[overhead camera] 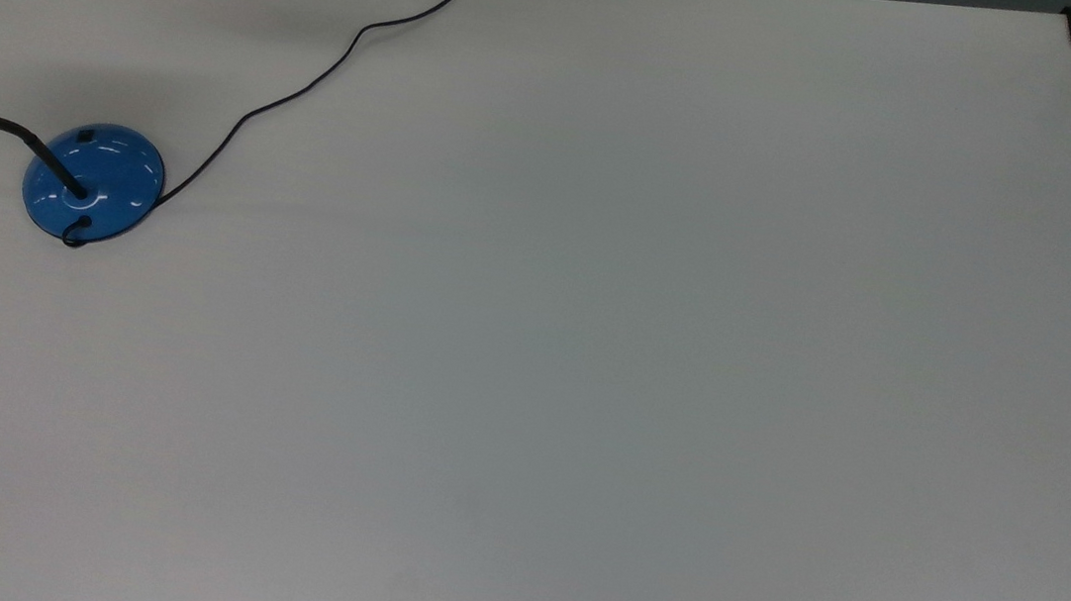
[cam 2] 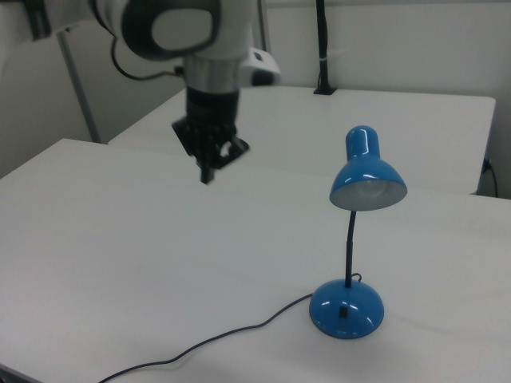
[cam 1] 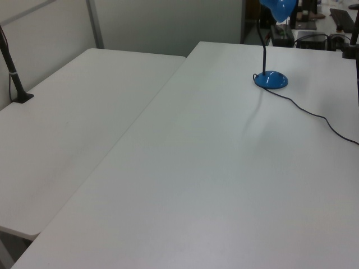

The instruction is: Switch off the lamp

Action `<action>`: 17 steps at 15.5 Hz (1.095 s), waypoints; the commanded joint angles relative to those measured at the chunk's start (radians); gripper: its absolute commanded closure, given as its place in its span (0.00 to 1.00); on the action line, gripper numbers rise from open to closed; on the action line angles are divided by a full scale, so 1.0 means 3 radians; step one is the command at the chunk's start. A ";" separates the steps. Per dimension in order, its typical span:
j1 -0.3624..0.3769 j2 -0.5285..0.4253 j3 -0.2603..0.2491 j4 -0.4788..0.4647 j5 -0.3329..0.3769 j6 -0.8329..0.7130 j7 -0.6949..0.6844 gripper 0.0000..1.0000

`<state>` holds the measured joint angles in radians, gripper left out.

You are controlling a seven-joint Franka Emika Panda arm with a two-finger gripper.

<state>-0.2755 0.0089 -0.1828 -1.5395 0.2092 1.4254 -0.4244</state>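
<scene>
White table (cam 2: 120, 239) holds the lamp (cam 2: 347, 307), well apart from the raised, closed end effector (cam 2: 207, 177).

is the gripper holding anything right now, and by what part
Nothing is held: the gripper hangs in the air, apart from the lamp.

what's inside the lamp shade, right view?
The lamp shade opens toward the camera: a pale, unlit-looking bulb fills it. The socket behind the bulb is hidden.
</scene>
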 commanded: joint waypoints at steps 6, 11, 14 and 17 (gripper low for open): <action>0.0903 -0.0106 0.0093 -0.0150 -0.0584 0.0493 0.0908 0.48; 0.0908 -0.0086 0.0108 -0.0201 -0.0646 0.0792 0.0878 0.00; 0.0964 -0.0015 0.0179 -0.0191 -0.0773 0.0812 0.0801 0.00; 0.0939 -0.0035 0.0195 -0.0201 -0.0784 0.0782 0.0826 0.00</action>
<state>0.0013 0.0089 -0.1288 -1.5806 -0.0057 1.6401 -0.1748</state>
